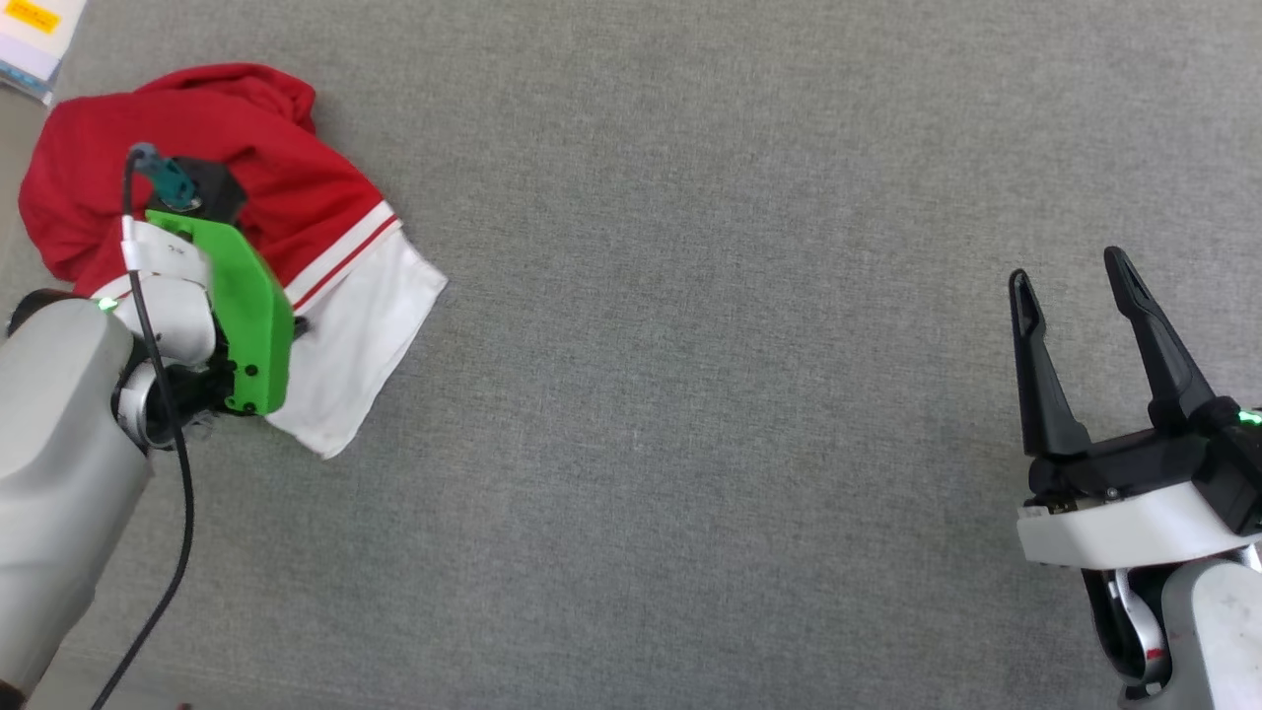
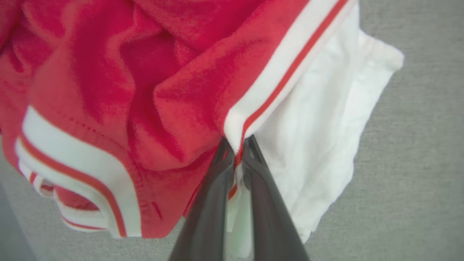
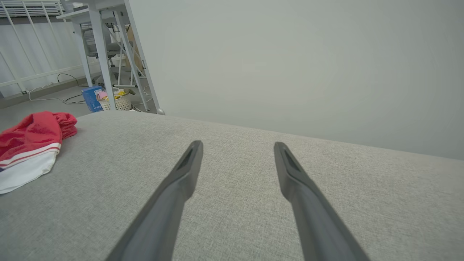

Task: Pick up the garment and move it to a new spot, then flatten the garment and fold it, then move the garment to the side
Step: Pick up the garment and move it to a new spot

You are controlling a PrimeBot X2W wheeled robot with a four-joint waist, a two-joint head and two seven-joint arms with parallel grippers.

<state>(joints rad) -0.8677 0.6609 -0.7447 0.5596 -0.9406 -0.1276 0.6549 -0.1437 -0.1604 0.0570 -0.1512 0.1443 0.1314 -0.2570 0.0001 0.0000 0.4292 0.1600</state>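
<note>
Closest, left gripper (image 2: 237, 145): the two dark fingers are closed narrowly, and the garment (image 2: 108, 72) is pinched between them at its striped seam (image 2: 290, 69).
Next, right gripper (image 1: 1070, 271): the fingers are spread wide over the grey surface (image 1: 690, 444), well apart from the garment.
Further, garment: it is bunched at the far left of the surface, with the white sleeve (image 1: 365, 325) laid out toward the middle.
Farthest, background: a woven basket (image 3: 115, 102) and a blue box (image 3: 90, 98) are seen on the floor beside white table legs (image 3: 103, 54).
</note>
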